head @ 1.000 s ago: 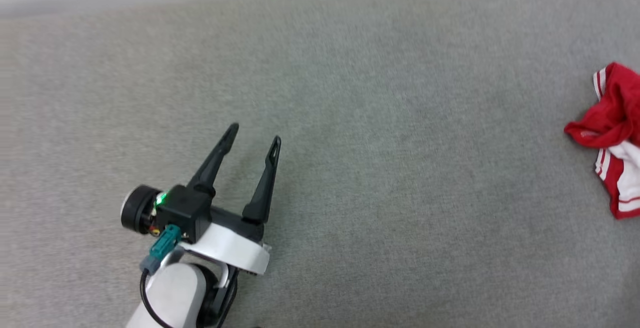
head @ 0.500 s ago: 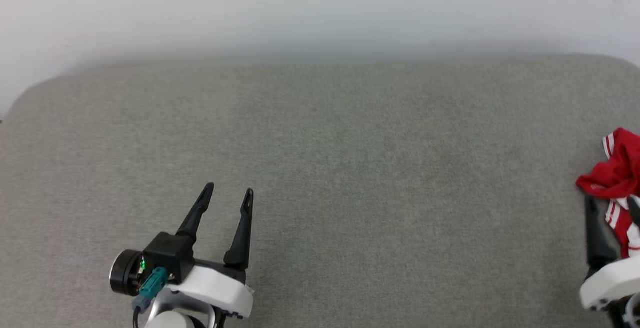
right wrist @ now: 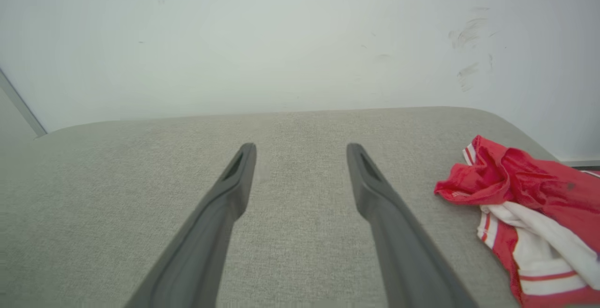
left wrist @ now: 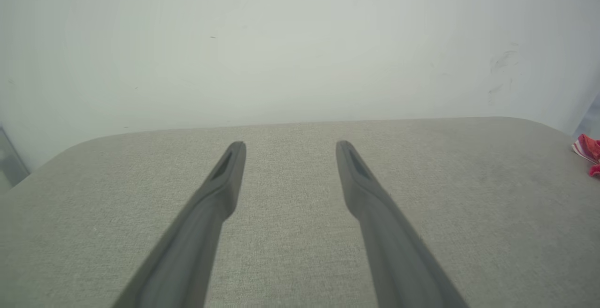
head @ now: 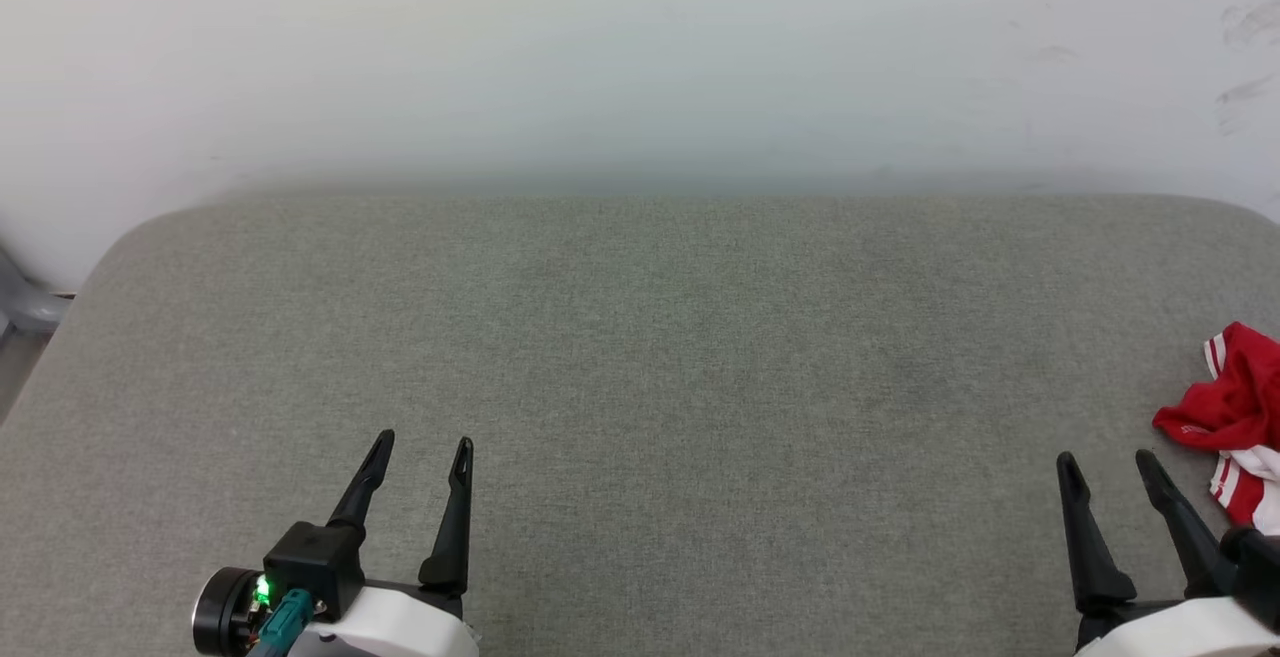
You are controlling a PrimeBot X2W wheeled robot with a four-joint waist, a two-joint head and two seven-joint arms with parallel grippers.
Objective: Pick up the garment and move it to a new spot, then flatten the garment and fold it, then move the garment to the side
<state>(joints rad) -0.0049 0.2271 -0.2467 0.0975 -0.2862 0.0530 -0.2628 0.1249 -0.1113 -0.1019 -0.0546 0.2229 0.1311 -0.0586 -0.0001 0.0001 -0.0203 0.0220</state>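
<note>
The garment (head: 1235, 415) lies crumpled at the far right edge of the grey padded surface, red with white sleeves and striped trim; the right wrist view shows the garment (right wrist: 520, 205) bunched at the right, and a red sliver of the garment (left wrist: 588, 151) shows in the left wrist view. My right gripper (head: 1107, 462) stands open at the lower right, just left of the garment and apart from it. My left gripper (head: 422, 442) stands open at the lower left, far from the garment. Nothing is between either pair of fingers.
The grey padded surface (head: 660, 357) has rounded far corners and ends against a pale wall (head: 640, 47). A grey object (head: 25, 302) sits off its left end.
The head camera has tilted up, bringing the wall and far edge into view. The right gripper has come into view at the lower right, beside the garment. The garment lies as before.
</note>
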